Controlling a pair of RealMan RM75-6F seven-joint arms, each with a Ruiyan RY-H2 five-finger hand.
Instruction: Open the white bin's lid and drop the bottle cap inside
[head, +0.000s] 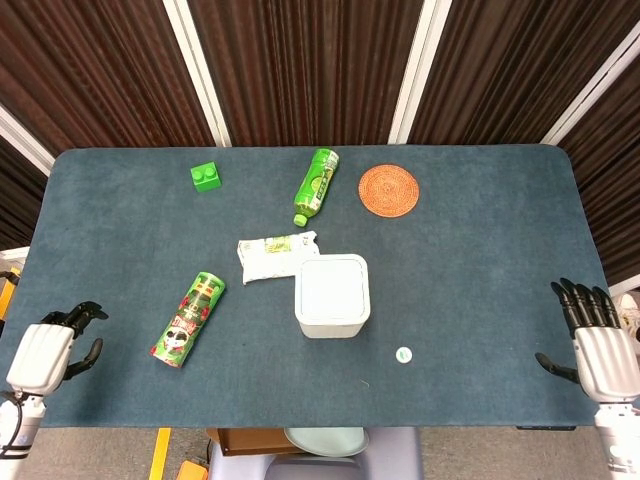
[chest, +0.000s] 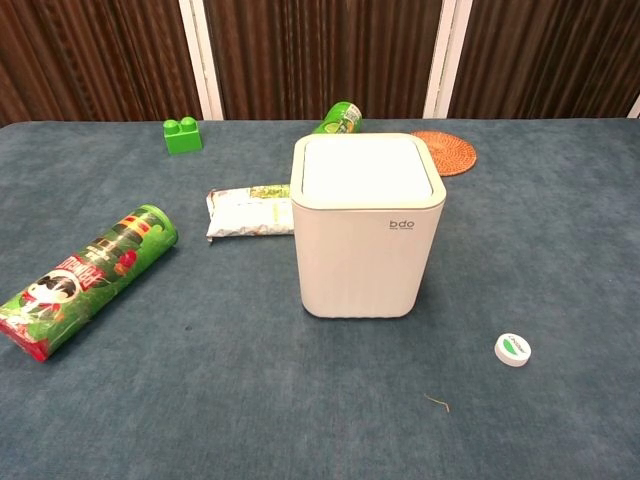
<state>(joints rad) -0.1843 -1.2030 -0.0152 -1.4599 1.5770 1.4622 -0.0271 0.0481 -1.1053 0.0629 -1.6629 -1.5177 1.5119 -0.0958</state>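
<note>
The white bin (head: 332, 294) (chest: 367, 225) stands upright near the table's middle with its lid down flat. A small white bottle cap (head: 403, 354) (chest: 512, 349) with a green mark lies on the cloth to the bin's front right. My left hand (head: 45, 350) hangs off the table's front left corner, empty, with fingers loosely curled. At the front right edge my right hand (head: 594, 342) holds nothing, its fingers straight and apart. Both hands are far from bin and cap. Neither hand shows in the chest view.
A green chips can (head: 188, 319) lies front left. A snack packet (head: 275, 256) lies just behind the bin's left side. A green bottle (head: 316, 184), an orange woven coaster (head: 388, 190) and a green toy brick (head: 205, 176) sit toward the back.
</note>
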